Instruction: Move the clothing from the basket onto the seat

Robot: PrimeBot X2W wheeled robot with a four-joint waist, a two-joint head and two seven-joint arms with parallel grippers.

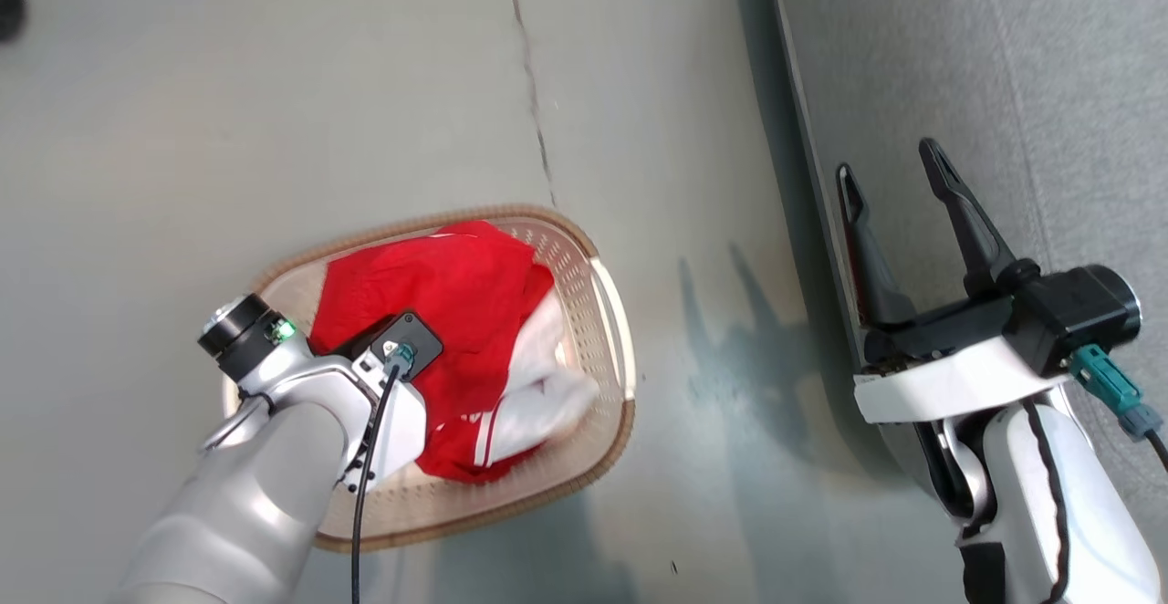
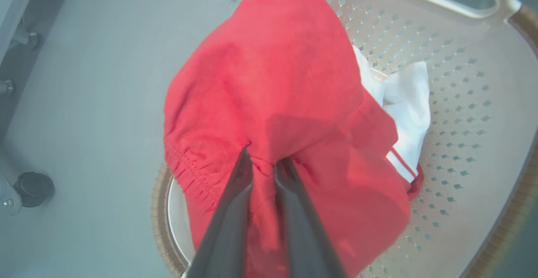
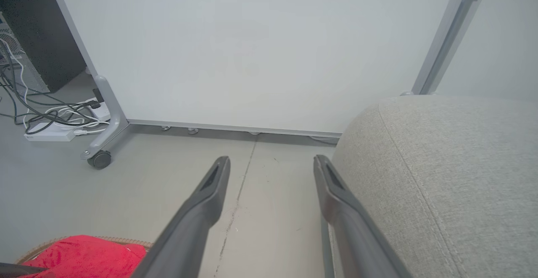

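Observation:
The cream basket [image 1: 610, 312] stands on the floor with the clothing in it. A plain red garment [image 1: 438, 294] lies on top of a red-and-white striped one [image 1: 538, 399]. My left arm [image 1: 301, 385] reaches down into the basket, and its wrist hides the fingers in the head view. In the left wrist view my left gripper [image 2: 265, 155] is shut on a pinched fold of the red garment [image 2: 273, 68], with the striped garment [image 2: 407, 97] beside it. My right gripper [image 1: 887, 159] hangs open and empty at the edge of the grey seat [image 1: 1049, 84].
In the right wrist view, a pale grey partition panel [image 3: 252, 51] on casters [image 3: 99, 159] stands beyond the seat [image 3: 454, 164], with loose cables [image 3: 54, 118] at its left. Bare floor [image 1: 712, 221] lies between basket and seat.

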